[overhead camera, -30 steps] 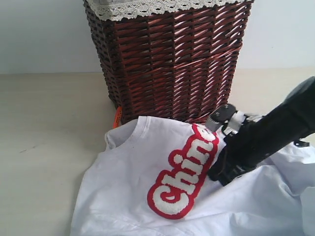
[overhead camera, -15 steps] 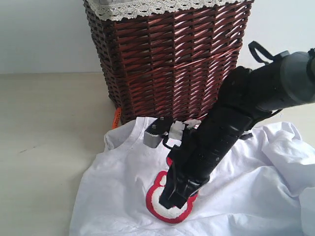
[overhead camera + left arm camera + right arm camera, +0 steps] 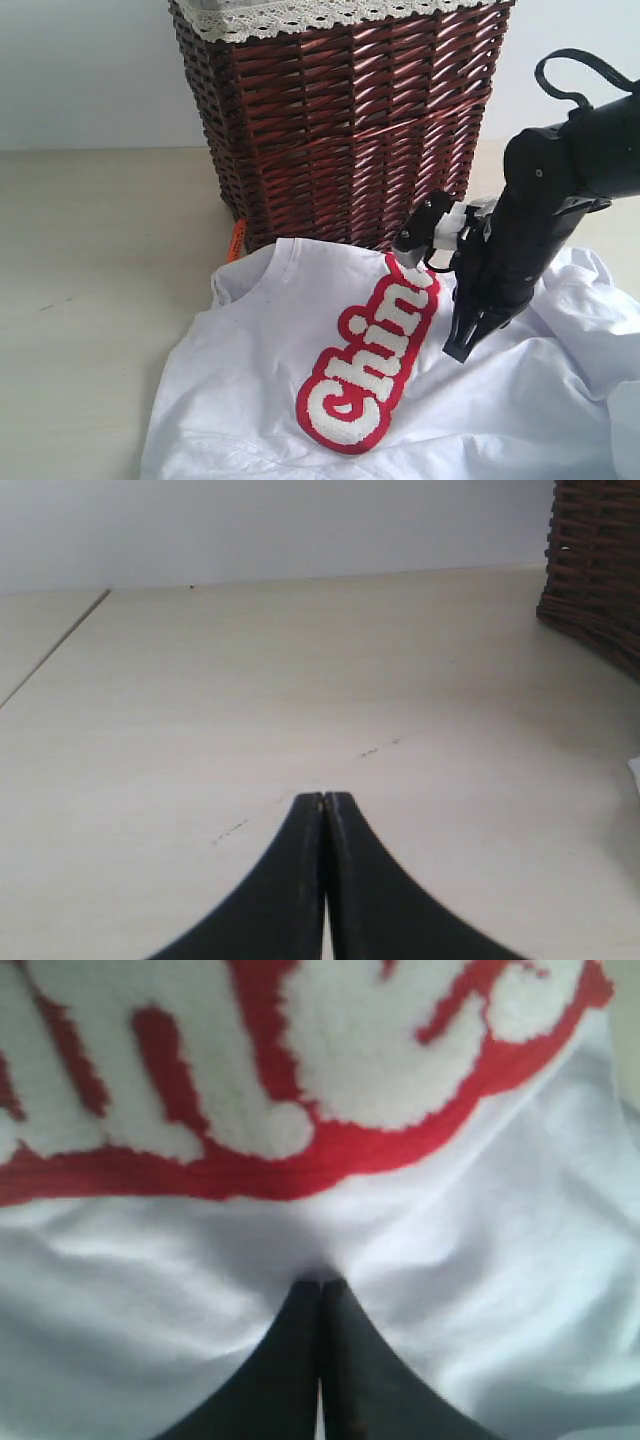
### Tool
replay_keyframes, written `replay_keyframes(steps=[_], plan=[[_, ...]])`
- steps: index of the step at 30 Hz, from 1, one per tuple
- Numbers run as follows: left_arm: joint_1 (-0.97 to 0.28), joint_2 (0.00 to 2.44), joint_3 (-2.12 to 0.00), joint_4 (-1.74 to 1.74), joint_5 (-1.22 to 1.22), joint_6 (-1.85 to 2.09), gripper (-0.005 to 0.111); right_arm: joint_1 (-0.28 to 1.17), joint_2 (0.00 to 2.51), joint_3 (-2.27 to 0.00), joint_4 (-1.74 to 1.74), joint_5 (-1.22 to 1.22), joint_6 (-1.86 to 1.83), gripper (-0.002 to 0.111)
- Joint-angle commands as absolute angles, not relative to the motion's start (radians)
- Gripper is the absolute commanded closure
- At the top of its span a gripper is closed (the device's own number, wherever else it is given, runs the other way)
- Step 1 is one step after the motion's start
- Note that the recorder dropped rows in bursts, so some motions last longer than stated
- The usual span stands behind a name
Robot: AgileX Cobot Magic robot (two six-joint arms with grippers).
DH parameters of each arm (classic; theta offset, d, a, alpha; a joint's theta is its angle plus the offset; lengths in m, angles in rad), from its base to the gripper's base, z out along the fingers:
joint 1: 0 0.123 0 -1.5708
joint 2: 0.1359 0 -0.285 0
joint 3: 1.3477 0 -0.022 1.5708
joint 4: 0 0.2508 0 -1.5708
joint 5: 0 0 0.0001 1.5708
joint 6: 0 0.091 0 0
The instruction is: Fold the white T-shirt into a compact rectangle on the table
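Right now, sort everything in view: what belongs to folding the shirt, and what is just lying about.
Part of the job: white T-shirt; table; right gripper, shut at the shirt; left gripper, shut over bare table.
Lying about: red-brown wicker basket with lace trim.

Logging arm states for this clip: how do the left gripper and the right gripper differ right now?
The left gripper sits above bare table; the right gripper is over the white T-shirt, close to its red-edged lettering. The right gripper shows in the exterior view, angled steeply downward; the left gripper is out of that view. Both are shut, neither visibly holding anything.
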State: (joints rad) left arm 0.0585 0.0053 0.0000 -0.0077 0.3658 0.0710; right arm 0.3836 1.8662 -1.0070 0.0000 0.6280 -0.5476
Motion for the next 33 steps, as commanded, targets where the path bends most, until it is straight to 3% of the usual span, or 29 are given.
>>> replay_keyframes(steps=[1,21,27,33], plan=[[0.058,0.0,0.0,-0.011,0.357,0.071,0.107,0.372,1.921,-1.001,0.0,0.588,-0.544,0.108],[0.058,0.0,0.0,-0.011,0.357,0.071,0.107,0.645,2.021,-1.062,0.466,0.668,-0.948,0.108],[0.058,0.0,0.0,-0.011,0.357,0.071,0.107,0.62,1.901,-1.076,0.495,0.686,-0.943,0.108],[0.058,0.0,0.0,-0.011,0.357,0.071,0.107,0.49,1.673,-1.076,0.476,0.756,-0.939,0.103]])
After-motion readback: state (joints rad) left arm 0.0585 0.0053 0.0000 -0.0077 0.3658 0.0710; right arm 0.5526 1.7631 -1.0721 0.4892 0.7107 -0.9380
